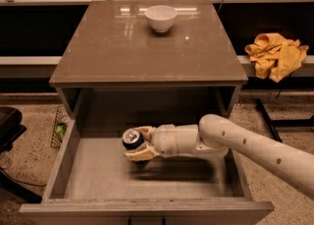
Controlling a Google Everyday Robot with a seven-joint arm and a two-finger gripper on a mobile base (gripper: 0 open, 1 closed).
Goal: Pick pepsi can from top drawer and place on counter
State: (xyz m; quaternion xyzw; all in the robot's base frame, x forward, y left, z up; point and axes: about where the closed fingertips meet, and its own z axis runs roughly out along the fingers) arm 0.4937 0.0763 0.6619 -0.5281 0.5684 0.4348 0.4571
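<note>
While tan jaws clamp the blue pepsi can (pixel 132 138), it tilts inside the flat-floored top drawer (pixel 93 175).
</note>
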